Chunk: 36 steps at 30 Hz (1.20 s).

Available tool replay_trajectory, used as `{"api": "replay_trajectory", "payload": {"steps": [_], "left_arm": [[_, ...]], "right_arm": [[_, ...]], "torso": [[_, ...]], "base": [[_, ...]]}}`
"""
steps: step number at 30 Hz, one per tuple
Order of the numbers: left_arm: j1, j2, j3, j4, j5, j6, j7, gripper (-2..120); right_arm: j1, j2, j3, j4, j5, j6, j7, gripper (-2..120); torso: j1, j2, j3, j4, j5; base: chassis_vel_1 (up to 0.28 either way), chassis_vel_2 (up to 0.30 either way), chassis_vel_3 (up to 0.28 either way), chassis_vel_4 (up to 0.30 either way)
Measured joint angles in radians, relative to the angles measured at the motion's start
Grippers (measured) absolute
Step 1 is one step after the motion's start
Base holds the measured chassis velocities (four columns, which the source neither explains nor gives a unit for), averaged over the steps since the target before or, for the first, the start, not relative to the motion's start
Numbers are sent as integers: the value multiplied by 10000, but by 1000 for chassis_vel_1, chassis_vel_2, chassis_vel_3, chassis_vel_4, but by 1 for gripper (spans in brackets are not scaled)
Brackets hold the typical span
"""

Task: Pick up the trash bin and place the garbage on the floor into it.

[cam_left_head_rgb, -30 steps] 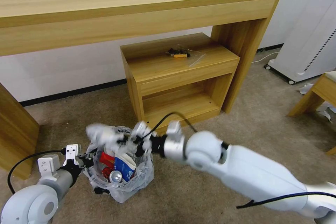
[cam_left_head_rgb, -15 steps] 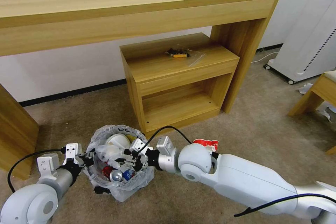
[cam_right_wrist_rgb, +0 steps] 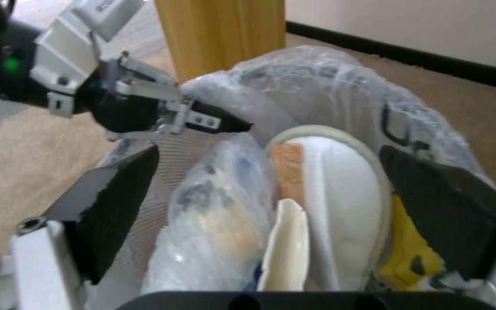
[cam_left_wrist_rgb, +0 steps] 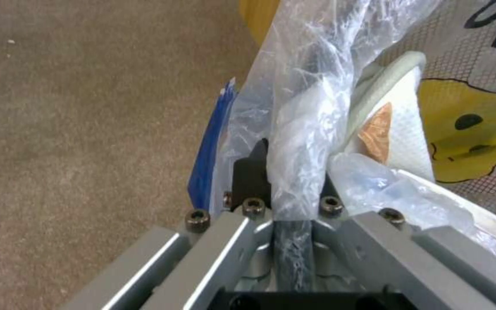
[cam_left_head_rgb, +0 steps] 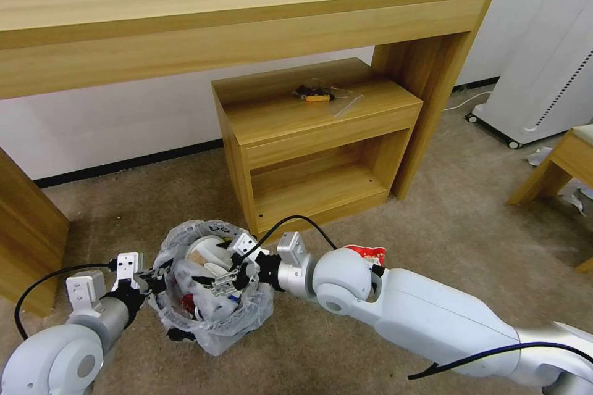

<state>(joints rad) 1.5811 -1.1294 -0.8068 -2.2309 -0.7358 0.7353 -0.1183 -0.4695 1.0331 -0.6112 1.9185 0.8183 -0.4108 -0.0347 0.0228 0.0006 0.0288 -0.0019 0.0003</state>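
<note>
Two end effectors are on my screens, both at the trash bin, which sits on the floor in front of the low wooden cabinet. My left end effector is clamped on the bin's rim and its crinkled bag, the plastic bunched between the fingers and the blue wall just beside them. My right end effector is down over the bin's mouth with its black fingers spread wide, straddling a white slipper and a clear plastic-wrapped piece without touching either. From the head view the slipper rests on top of the pile, and something red shows lower in the bin. A red wrapper lies on the floor just behind my right arm's elbow.
</note>
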Motion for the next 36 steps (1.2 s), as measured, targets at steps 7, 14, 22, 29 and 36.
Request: {"api": "replay_trajectory", "payload": {"steps": [7, 14, 22, 29, 36], "left_arm": [[40, 9, -126, 6, -1, 0, 44, 0], [157, -74, -290, -81, 6, 0, 198, 0], [220, -154, -303, -149, 70, 0, 349, 0], [260, -168, -277, -195, 133, 0, 430, 0], [369, -220, -252, -336, 200, 0, 471, 0]], "right_arm": [[-479, -276, 1018, 350, -431, 268, 819, 100], [-2770, -910, 3846, 343, -2670, 1187, 1681, 100], [-7109, -848, 8443, 159, -4639, 2387, 1439, 100], [-9013, -570, 10437, 168, -5157, 2868, 941, 100], [-9633, -513, 11148, 262, -5230, 3119, 547, 100]], "torso": [[0, 0, 0, 2, 0], [0, 0, 0, 1, 2], [0, 0, -2, -3, 4], [-1, 0, -2, -3, 2], [0, 0, 0, 0, 2]], "base": [[0, 0, 0, 0], [0, 0, 0, 0], [0, 0, 0, 0], [-26, -21, 27, 24], [-153, -149, 150, 151]]}}
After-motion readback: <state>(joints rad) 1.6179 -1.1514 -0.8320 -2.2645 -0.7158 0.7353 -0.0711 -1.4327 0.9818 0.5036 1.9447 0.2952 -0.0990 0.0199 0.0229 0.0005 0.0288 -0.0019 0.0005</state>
